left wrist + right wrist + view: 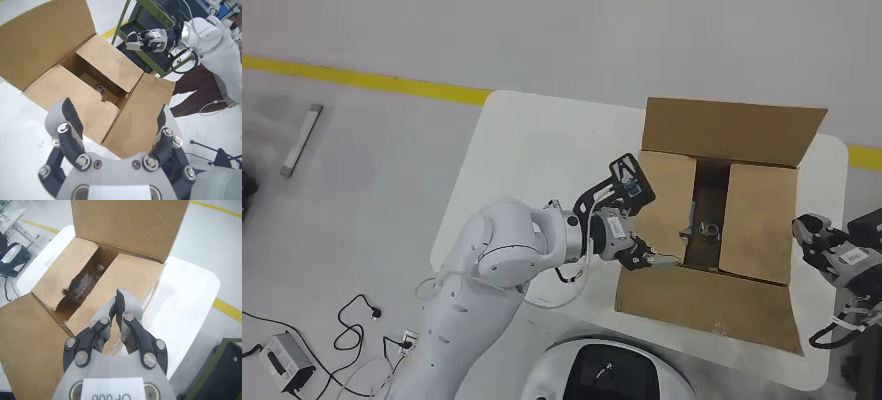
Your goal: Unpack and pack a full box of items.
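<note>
Left gripper [115,108] spread wide at box [47,37] corner, right gripper [118,300] pinched shut, empty — unpacking looks barely begun; you want it opened wider — bottle [86,284] inside.

I'm looking at glossy white arm shells [497,250]; the left gripper [114,108] is showing grey fingers [53,115], black pads [72,115] and silver-screwed black links [69,140] just beyond its white label [119,192] (the right gripper [119,296] is wearing the same).
</note>
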Robot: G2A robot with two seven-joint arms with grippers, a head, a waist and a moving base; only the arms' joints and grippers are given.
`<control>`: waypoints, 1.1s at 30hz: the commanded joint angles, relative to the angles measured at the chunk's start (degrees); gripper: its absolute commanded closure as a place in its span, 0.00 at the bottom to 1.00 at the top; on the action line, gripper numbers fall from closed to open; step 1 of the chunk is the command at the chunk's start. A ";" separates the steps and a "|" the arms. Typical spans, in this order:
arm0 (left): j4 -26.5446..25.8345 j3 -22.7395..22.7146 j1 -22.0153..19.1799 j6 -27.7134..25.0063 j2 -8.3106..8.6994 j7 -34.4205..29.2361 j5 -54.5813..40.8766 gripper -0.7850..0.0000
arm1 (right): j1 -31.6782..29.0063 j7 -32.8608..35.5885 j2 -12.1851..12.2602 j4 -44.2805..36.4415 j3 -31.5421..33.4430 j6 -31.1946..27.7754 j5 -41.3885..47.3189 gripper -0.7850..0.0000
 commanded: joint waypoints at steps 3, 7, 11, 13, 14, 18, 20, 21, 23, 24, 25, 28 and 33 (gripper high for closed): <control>-1.95 -0.71 1.18 -7.53 1.24 -3.14 3.44 0.00 | 0.10 -0.08 0.08 0.32 -0.20 -0.19 -0.06 1.00; -3.42 2.07 1.74 -12.28 3.43 -0.83 11.73 0.00 | 0.35 -0.16 0.18 0.60 -0.54 -0.34 -0.17 1.00; -3.99 2.58 1.80 -13.73 4.62 0.62 14.54 0.00 | 0.52 -0.34 0.25 0.60 -0.83 -0.33 -0.24 1.00; -3.99 2.58 1.80 -13.73 4.62 0.62 14.54 0.00 | 0.50 -0.43 0.28 0.60 -0.91 -0.43 -0.29 1.00; -3.99 2.58 1.80 -13.73 4.62 0.62 14.54 0.00 | 0.48 -0.48 0.29 0.60 -0.95 -0.41 -0.32 1.00; -3.99 2.58 1.80 -13.73 4.62 0.62 14.54 0.00 | 0.26 -0.58 0.32 0.41 -1.18 -0.35 -0.39 1.00; -3.99 2.58 1.80 -13.73 4.62 0.62 14.54 0.00 | 0.16 -0.71 0.33 0.28 -1.45 -0.23 -0.53 1.00; -3.99 2.58 1.80 -13.73 4.62 0.62 14.54 0.00 | 0.12 -0.74 0.33 0.18 -1.59 -0.19 -0.58 1.00; -4.07 2.63 1.92 -13.60 4.63 0.93 14.63 0.00 | 0.01 -0.74 0.35 -0.10 -1.81 -0.16 -0.66 1.00; -4.54 3.08 2.26 -13.69 4.66 2.18 15.07 0.00 | -0.06 -0.73 0.35 -0.28 -1.85 -0.14 -0.66 1.00; -4.69 3.57 2.56 -13.97 4.70 3.39 15.12 0.00 | -0.15 -0.72 0.36 -0.42 -1.81 -0.19 -0.65 1.00; -5.32 4.59 2.62 -14.81 4.95 4.31 16.60 0.00 | -0.46 -0.88 0.36 -0.40 -1.60 -0.29 -0.23 1.00; -6.34 5.96 2.40 -18.66 6.21 5.56 19.71 0.00 | -0.84 -1.14 0.36 -0.11 -1.38 -0.52 0.51 1.00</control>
